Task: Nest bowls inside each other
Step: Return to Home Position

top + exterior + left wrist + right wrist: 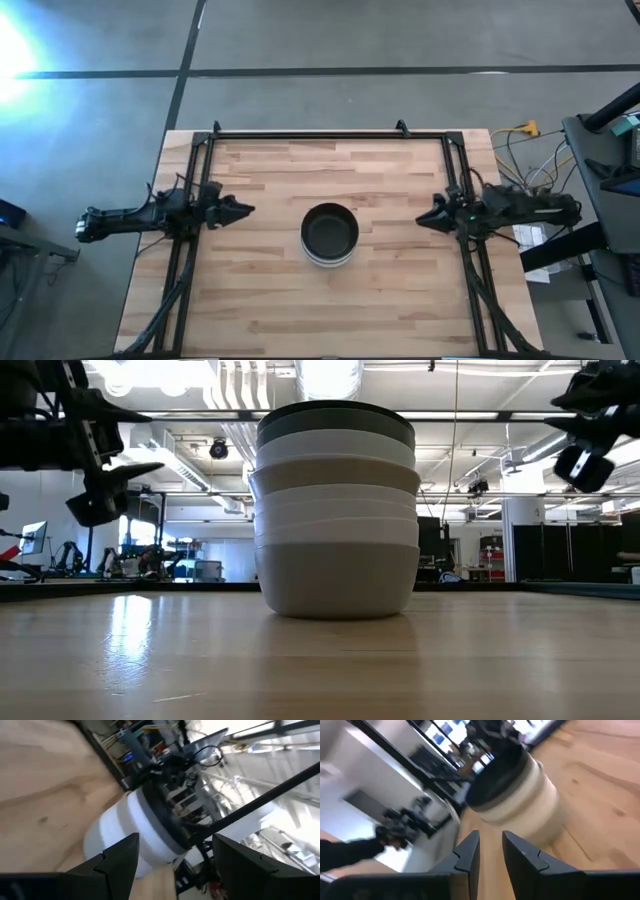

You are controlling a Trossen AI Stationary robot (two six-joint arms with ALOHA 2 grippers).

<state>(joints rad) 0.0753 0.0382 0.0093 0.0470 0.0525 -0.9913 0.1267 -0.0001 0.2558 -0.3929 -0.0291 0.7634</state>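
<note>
**Bowls nested in one stack at mid-bench, both arms drawn back**

The stack of bowls [330, 235] stands at the middle of the wooden bench [260, 290], about midway between the two arms. From table height the rims read from the top down: a black bowl [335, 407], a dark grey bowl [335, 425] just under it, a white bowl [335, 448], a beige-grey bowl [335, 475], then several more white rims [335, 520] packed close. The lowest bowl [338, 575] rests flat on the wood. The stack sits upright and even.

The left gripper [243, 210] hangs at the bench's left edge, pointing in toward the stack and well apart from it. Its fingers [120, 857] are partly open and hold nothing.

The right gripper [425, 217] hangs at the right edge, also aimed at the stack and well clear of it. Its fingers [467, 852] stand close together with a narrow slit between them, and it too holds nothing.

A black metal frame [330, 133] runs along the bench's far edge and sides. Loose cables [530, 150] lie off the right side.
</note>
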